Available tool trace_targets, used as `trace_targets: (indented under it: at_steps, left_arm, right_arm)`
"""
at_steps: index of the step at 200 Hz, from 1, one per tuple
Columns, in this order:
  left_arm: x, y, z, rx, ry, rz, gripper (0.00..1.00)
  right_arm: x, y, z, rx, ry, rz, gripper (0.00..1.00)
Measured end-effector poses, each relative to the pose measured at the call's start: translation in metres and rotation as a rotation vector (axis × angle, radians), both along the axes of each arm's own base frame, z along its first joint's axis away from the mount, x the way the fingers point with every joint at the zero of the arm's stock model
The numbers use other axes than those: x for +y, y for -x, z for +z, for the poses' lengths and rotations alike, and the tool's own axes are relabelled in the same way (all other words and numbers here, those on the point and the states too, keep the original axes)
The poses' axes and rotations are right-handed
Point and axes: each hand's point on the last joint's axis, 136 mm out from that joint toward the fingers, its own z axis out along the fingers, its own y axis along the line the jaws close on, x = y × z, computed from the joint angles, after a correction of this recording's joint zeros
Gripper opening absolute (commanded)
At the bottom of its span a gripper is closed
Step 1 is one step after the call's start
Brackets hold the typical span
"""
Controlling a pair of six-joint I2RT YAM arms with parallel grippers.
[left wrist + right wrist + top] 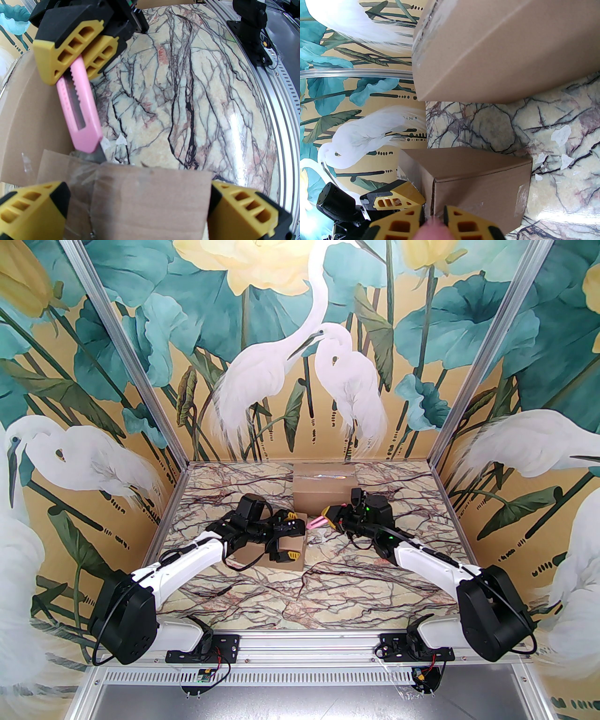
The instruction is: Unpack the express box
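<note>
Right tool (75, 68) clamped on knife (82, 117), I am starting the tape (79, 164) cut ahead of the wide-apart left tool (290, 540); box (152, 187) apparently unopened.

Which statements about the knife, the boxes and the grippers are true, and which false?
The right gripper holds a pink knife. True.
The left gripper is shut on the small box. False: its jaws stand open, one finger on each side.
A larger box stands behind the small one on the table. True.
The knife's blade is drawn in. False: it sticks out, at the small box's taped edge.
</note>
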Motion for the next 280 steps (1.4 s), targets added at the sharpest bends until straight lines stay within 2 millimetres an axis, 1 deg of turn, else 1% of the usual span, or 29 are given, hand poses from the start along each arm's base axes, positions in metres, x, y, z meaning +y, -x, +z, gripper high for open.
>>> trace_targets:
  at_steps: [43, 60, 99, 145, 177, 214, 240, 280]
  left_arm:
    - [-0.002, -0.009, 0.003, 0.032, 0.032, 0.073, 1.0]
    - [-0.002, -0.011, 0.003, 0.049, 0.039, 0.093, 0.99]
    - [-0.007, -0.007, 0.001, 0.066, 0.041, 0.085, 1.0]
    - [-0.011, -0.002, 0.002, 0.073, 0.047, 0.065, 1.0]
    - [-0.011, 0.001, 0.004, 0.073, 0.052, 0.052, 0.99]
    - [-0.009, 0.008, 0.003, 0.072, 0.041, 0.028, 0.99]
    - [-0.008, 0.012, 0.001, 0.069, 0.033, 0.001, 0.99]
    - [-0.009, 0.012, -0.001, 0.064, 0.023, 0.003, 0.99]
  right_arm:
    - [-0.001, -0.005, 0.002, -0.012, 0.006, -0.038, 0.0]
    - [-0.004, -0.004, 0.002, -0.023, 0.013, -0.065, 0.0]
    - [-0.013, 0.006, 0.003, -0.037, 0.023, -0.11, 0.0]
    - [-0.021, 0.014, 0.004, -0.024, 0.042, -0.128, 0.0]
    - [-0.036, 0.018, 0.004, -0.004, 0.047, -0.136, 0.0]
    - [-0.048, 0.028, 0.002, 0.023, 0.059, -0.098, 0.0]
    - [-0.048, 0.031, 0.001, 0.032, 0.055, -0.072, 0.0]
    - [-0.045, 0.03, 0.0, 0.043, 0.045, -0.069, 0.0]
